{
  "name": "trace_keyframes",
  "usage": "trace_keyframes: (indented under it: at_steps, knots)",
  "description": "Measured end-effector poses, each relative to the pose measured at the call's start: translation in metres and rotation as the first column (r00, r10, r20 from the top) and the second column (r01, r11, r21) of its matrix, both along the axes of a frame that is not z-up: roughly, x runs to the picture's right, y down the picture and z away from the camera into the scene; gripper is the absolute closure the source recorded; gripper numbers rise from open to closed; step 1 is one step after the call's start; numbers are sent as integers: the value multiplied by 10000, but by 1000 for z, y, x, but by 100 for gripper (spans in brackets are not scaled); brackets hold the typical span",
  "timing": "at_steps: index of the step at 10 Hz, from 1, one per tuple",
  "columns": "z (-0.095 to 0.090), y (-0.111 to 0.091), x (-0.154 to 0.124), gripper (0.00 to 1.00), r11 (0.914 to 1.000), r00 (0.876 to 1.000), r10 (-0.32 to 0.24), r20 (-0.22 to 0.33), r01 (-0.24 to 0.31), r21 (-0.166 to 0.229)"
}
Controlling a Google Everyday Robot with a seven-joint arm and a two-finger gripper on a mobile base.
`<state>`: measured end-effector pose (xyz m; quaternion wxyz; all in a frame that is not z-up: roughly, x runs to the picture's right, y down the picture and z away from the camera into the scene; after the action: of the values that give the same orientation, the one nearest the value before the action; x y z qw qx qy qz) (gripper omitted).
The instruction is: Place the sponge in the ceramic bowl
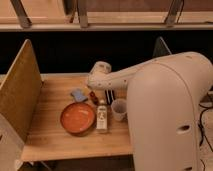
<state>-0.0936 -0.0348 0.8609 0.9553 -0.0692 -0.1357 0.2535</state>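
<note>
Blue sponge (78, 94) lies flat on table (48, 136), just left of end effector (93, 97), which hangs well above the table; open or closed, cannot tell, its tip is dark and blurred. Orange ceramic bowl (77, 118) just in front of sponge. Bottle (102, 116) and cup (119, 109) right of bowl. Robot body (165, 115) hides table's right end

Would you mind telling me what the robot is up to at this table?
The robot's arm reaches over the wooden table, its gripper raised above and to the right of the blue sponge, which lies on the table just behind the orange ceramic bowl. The sponge is not in the bowl yet. A small bottle and a white cup stand beside the bowl.
</note>
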Motion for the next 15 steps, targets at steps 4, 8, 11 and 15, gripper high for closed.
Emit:
trace_keyframes:
  at_steps: [4,8,11,15]
  knots:
    - [0,0,0,20,10000,10000,0,0,0,0]
    - [0,0,0,20,10000,10000,0,0,0,0]
    - [0,0,0,20,10000,10000,1,9,-1,4]
    - [-3,5,-22,20,9960,9957,-875,296,870,191]
